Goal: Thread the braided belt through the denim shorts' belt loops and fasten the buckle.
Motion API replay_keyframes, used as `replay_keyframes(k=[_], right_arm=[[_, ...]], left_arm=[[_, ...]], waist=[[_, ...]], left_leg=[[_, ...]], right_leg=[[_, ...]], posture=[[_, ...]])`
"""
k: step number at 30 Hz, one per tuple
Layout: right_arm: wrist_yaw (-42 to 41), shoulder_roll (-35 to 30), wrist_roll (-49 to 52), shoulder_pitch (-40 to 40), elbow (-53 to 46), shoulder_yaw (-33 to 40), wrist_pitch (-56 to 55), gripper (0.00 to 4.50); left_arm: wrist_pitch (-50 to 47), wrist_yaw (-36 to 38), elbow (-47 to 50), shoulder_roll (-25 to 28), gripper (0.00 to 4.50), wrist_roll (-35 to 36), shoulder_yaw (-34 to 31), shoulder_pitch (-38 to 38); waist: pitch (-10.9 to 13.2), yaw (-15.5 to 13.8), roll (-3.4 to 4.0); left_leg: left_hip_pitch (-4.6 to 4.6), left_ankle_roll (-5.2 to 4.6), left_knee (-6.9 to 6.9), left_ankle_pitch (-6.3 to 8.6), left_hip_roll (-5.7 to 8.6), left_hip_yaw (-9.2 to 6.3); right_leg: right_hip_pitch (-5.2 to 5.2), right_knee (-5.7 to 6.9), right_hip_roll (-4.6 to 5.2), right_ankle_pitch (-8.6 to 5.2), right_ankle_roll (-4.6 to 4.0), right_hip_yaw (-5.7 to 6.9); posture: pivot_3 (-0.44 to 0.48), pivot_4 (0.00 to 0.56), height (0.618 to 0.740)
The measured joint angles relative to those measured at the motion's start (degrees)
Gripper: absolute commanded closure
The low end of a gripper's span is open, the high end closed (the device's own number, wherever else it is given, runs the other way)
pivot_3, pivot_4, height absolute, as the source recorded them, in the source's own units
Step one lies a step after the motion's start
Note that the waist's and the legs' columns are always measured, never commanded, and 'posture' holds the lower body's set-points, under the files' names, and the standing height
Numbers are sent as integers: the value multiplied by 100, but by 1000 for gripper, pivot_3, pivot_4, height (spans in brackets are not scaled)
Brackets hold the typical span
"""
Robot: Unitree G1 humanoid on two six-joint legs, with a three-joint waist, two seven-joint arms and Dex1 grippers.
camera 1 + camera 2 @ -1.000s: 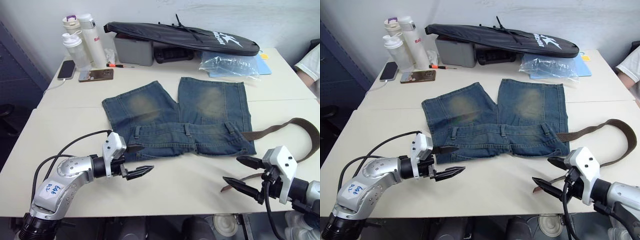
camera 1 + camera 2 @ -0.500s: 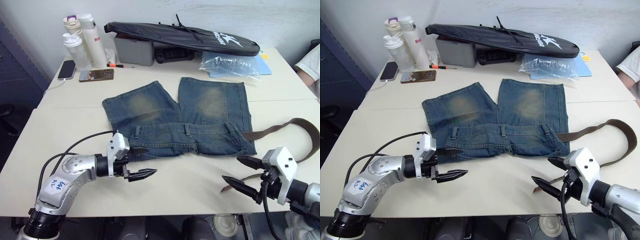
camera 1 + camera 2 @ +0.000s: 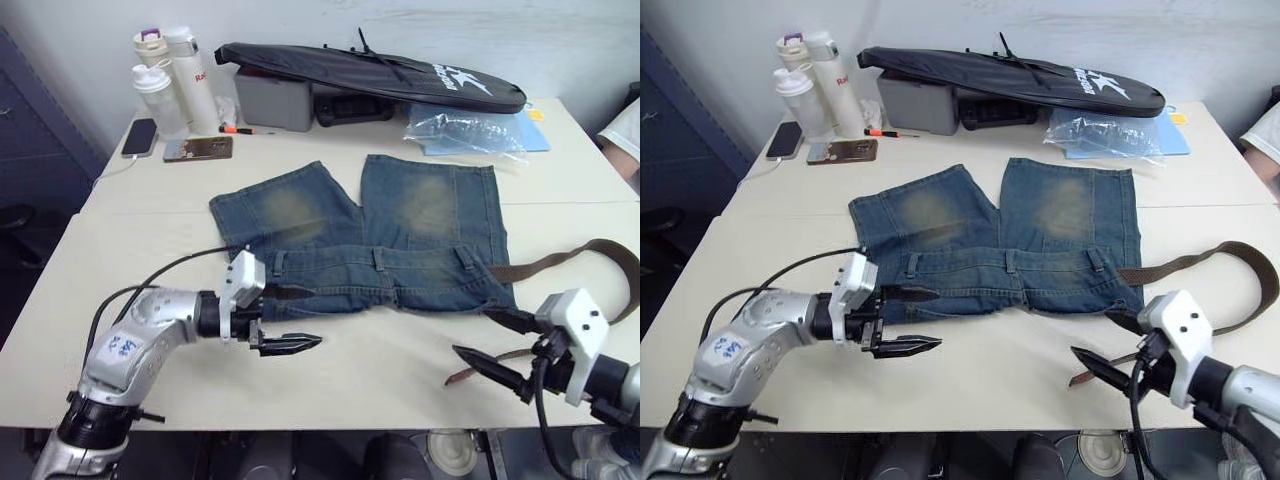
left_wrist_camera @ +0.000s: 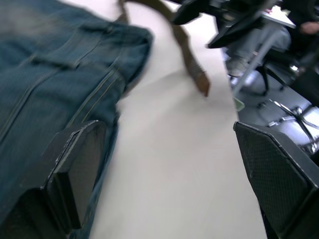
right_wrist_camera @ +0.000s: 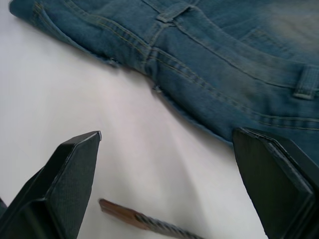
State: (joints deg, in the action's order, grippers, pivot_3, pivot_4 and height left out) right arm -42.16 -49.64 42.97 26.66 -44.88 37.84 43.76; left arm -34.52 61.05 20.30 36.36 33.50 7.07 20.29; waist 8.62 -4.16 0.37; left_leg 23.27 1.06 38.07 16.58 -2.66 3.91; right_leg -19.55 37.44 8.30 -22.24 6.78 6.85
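Observation:
The denim shorts (image 3: 380, 235) lie flat mid-table with the waistband toward me. Belt loops (image 3: 378, 258) stand along it, and another loop (image 5: 305, 82) is seen close up. The braided belt (image 3: 560, 258) comes out from the waistband's right end, curves round to the right and doubles back. Its tan tip (image 3: 458, 377) rests on the table near my right gripper (image 3: 472, 332), which is open just right of it. My left gripper (image 3: 312, 316) is open at the waistband's left corner, one finger (image 4: 75, 169) over the denim edge. The belt tip (image 4: 202, 82) lies ahead. The buckle is hidden.
At the back of the table are a black racket bag (image 3: 370, 70) on a grey box (image 3: 265, 100), bottles (image 3: 165, 75), two phones (image 3: 198, 148) and a plastic bag (image 3: 465, 130). A person's sleeve (image 3: 625, 130) shows at the right edge.
My left gripper has moved right along the waistband's front edge, closer to the shorts. The right gripper has barely moved. The camera has shifted slightly.

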Motion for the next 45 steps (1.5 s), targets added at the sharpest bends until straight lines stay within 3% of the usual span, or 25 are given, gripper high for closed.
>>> replay_keyframes(k=[7, 11, 14, 22, 25, 28, 33, 34, 36, 40, 45], right_arm=[[-710, -340, 1, 847, -144, 1324, 364, 34], [-1113, -696, -324, 1036, -151, 1431, 296, 34], [-1292, -978, -732, 982, -62, 1069, 19, 34], [-1600, -1744, -1834, -127, 931, -952, -1049, 34], [-1759, -1901, -2267, -377, 1405, -1681, -1446, 34], [-1834, -1896, -2435, -582, 1706, -2080, -1601, 819], [-1844, -1761, -2711, -887, 2079, -2443, -1933, 3118], [-1847, -1745, -2762, -909, 2153, -2476, -2002, 3776], [-1851, -1738, -2786, -947, 2206, -2508, -2032, 4343], [-2010, -1594, -2650, -1106, 2399, -2381, -2110, 4434], [-1977, -1283, -923, -2119, 2349, -1461, -639, 4434]], left_arm=[[79, 1179, -925, -236, 0, -190, 878, 1701], [128, 1590, -1242, -513, 0, -245, 1147, 2370], [172, 1670, -1320, -575, 0, -314, 1211, 2451], [195, 1344, -1388, -443, 0, -828, 1293, 2329], [113, 1018, -1141, -345, 0, -911, 1188, 1966], [-27, 762, -943, -302, 0, -914, 1109, 1760], [-211, 90, -859, -541, 0, -910, 818, 1685], [-231, -7, -868, -614, 0, -910, 760, 1684], [-233, -91, -874, -663, 0, -909, 737, 1685], [-240, -344, -1038, -1019, 0, -853, 574, 1689], [-182, -509, -1227, -1583, 0, -517, 226, 1687]], waist=[[3, -33, -6], [2, 38, -3], [2, 104, -4], [5, 105, -8], [7, 116, -11], [7, 113, -12], [7, 98, -11], [7, 102, -11], [7, 108, -11], [7, 108, -12], [6, 115, -9]], left_leg=[[2, 3, 0, -2, -7, 6], [-4, 4, -5, -3, -11, 7], [-7, 5, -6, -5, -15, 5], [-4, 8, 2, -12, -11, 0], [-5, 9, 2, -12, -11, -1], [-4, 9, 8, -14, -10, -2], [-4, 11, 13, -18, -9, -7], [-5, 11, 13, -18, -7, -5], [-5, 11, 12, -18, -7, -4], [-4, 13, 16, -19, -8, -4], [-3, 13, 23, -20, -10, -12]], right_leg=[[5, -6, -29, 0, -1, 1], [2, -6, -37, 0, 0, -14], [4, -5, -46, 0, -1, -16], [4, -1, -42, 0, 1, -20], [4, -1, -41, 0, 2, -23], [5, 2, -38, 1, 2, -23], [7, 6, -34, 1, 2, -19], [7, 8, -33, 1, 3, -20], [7, 8, -33, 1, 3, -20], [7, 12, -35, 1, 3, -18], [7, 20, -34, 1, 3, -17]], posture=[[0, 150, 645], [0, 150, 645], [0, 150, 645], [0, 150, 645], [0, 150, 645], [0, 150, 645], [0, 150, 645], [0, 150, 645], [0, 150, 645], [0, 150, 645], [0, 150, 645]])
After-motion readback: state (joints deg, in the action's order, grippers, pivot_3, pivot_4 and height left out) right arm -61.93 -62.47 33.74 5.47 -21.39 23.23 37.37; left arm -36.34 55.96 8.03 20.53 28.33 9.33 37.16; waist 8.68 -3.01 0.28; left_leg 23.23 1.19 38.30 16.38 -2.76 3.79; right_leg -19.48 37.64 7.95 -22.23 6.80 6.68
